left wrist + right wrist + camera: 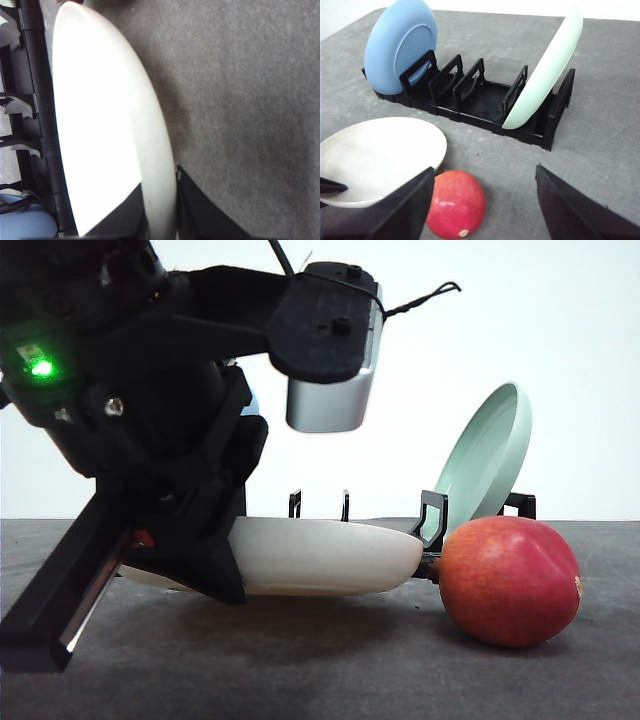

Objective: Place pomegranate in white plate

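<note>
— Grey, felt-like matting [600, 140] covered the table, and a plain white wall stood behind it.

— How many plates were out?

— Three: one white plate [380, 155], one blue plate [400, 45] and one pale green plate [545, 70]. The blue and green ones leaned in a single black rack [480, 102].

— And the fruit?

— One pomegranate [456, 210], lying on the matting at about four o'clock from the white plate, touching or nearly touching its rim.

— The grippers?

— The left gripper [162, 220] pinched the white plate's rim. The right gripper [482, 210] was spread wide, fingers on either side of the pomegranate without touching it.
</note>
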